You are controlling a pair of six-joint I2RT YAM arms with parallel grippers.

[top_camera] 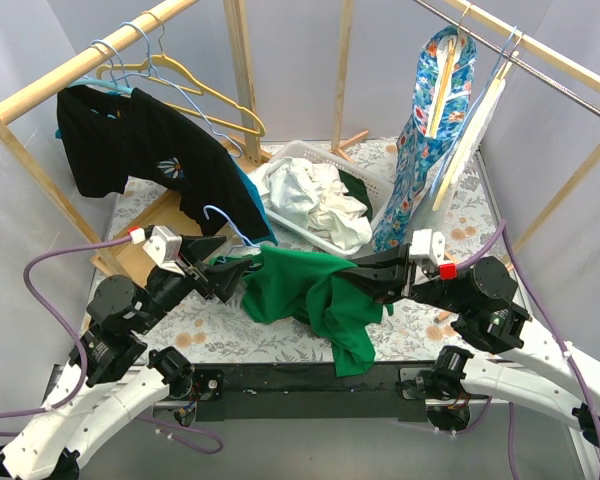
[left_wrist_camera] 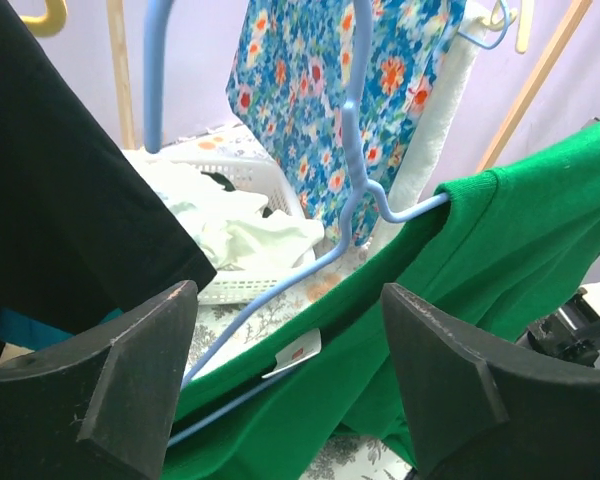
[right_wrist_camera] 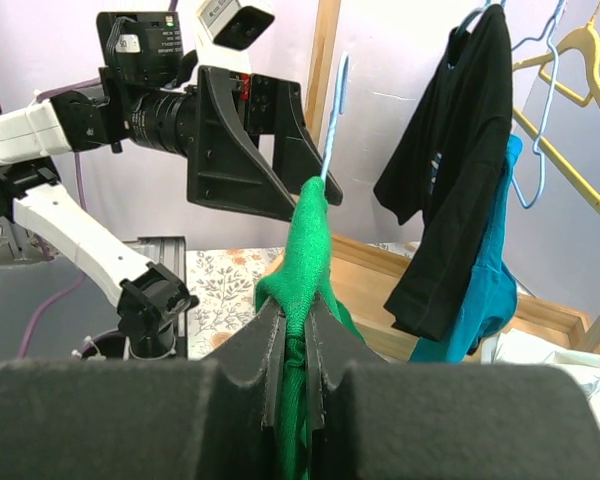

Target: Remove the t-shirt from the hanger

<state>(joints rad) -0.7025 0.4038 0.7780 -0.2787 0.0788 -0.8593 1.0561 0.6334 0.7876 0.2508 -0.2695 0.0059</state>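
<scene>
R gripper (right_wrist_camera: 295, 335) tight on green tee (right_wrist_camera: 308, 230), R wrist and top cams

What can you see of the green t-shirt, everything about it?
The green t-shirt is plain soft knit with a white label inside its collar. It is on a light blue wire hanger, bunched, hanging low over the floral table. The right gripper is shut on a fold; the left gripper stands open at the collar.
</scene>
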